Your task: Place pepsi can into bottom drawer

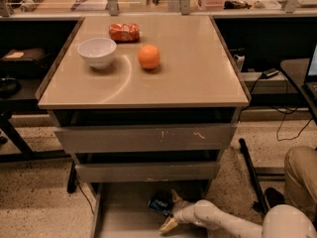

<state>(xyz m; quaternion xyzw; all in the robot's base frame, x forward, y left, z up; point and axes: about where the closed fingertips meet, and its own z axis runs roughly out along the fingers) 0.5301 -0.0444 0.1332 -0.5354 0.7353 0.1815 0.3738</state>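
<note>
While the pepsi can (160, 205) lies on its side near the back edge of the pulled-out bottom drawer (121, 219), the claw (171, 211) is seen spread just beside it on the right, bare floor being left toward the left rail, with a bowl (97, 51), an orange (149, 56) and a snack bag (124, 31) toward the back, from the left to about the middle of the surface (193, 78) above.

Lab or office, I'd say: cluttered benches (89, 5), cables (290, 115) across speckled floor (34, 202) around the desk (188, 73); my hand (171, 211) sits low in the bottom drawer (124, 217).

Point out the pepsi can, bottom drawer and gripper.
pepsi can (159, 205): camera view, blue side.
bottom drawer (124, 218): camera view, bare floor.
gripper (169, 211): camera view, between fingers, inside drawer beside can.
</note>
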